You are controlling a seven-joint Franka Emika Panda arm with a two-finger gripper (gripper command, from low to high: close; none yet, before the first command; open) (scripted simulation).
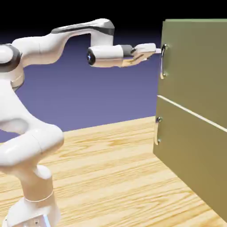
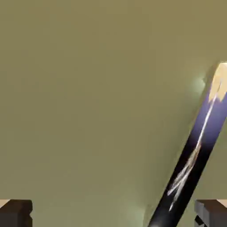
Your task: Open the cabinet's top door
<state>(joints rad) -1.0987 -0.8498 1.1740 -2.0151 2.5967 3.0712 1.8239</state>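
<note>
The olive-green cabinet (image 1: 195,146) stands at the exterior view's right. Its top door (image 1: 195,66) is the upper panel, with a curved vertical silver handle (image 1: 163,61) near its left edge. My gripper (image 1: 158,51) reaches level toward the upper part of that handle, its tips just short of it. In the hand view the door panel (image 2: 88,97) fills the picture and the shiny handle (image 2: 195,150) runs slanted at the right, just inside the right fingertip (image 2: 212,212). The two fingertips stand wide apart, so the gripper is open and holds nothing.
The lower door (image 1: 186,150) with its shorter handle (image 1: 158,131) sits below a pale seam. The wooden table (image 1: 115,177) spreads under the arm. My white arm (image 1: 31,133) rises at the exterior view's left.
</note>
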